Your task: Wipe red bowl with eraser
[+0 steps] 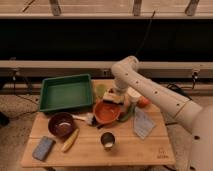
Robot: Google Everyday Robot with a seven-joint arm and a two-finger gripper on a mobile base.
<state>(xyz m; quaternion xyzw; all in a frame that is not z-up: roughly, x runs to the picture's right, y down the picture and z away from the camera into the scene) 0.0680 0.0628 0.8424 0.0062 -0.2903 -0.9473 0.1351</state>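
Observation:
The red bowl (105,112) sits mid-table, round, shallow and orange-red. My gripper (116,96) hangs from the white arm over the bowl's far right rim. It is shut on the eraser (113,99), a small block with a light tan top, which rests at or just above that rim. The bowl's inside is open to view.
A green tray (66,92) stands at the back left. A maroon bowl (61,124), a banana (70,140) and a blue-grey pad (43,148) lie front left. A metal cup (107,141) stands in front of the red bowl. A white cup (133,95), an orange fruit (144,102) and a pale packet (143,123) are to the right.

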